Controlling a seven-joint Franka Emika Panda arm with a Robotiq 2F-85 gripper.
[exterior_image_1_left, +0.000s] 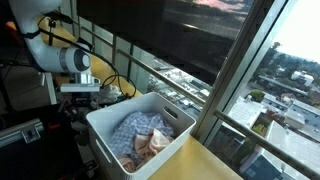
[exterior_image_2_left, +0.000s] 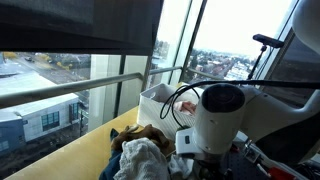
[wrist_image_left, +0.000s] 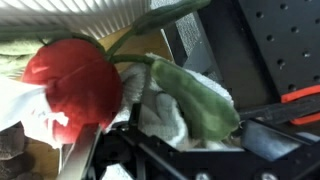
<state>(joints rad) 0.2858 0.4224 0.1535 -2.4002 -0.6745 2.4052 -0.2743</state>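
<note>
Beside white bin (exterior_image_1_left: 105, 140): claw (exterior_image_1_left: 101, 96) open, close above red plush flower (wrist_image_left: 72, 85); jaws might snag towel (wrist_image_left: 168, 118) too, dragging it.

Reaches from the upper left of an exterior view with a white arm (exterior_image_1_left: 62, 58), bent at a round joint. Fills the lower right of an exterior view with a fat white wrist (exterior_image_2_left: 222, 112), pointing down. Carries a dark pincer (exterior_image_1_left: 90, 92) beneath, jaws spread wide, gripping nothing. Shows dark fingers (wrist_image_left: 150, 158) along the wrist view's bottom edge.
</note>
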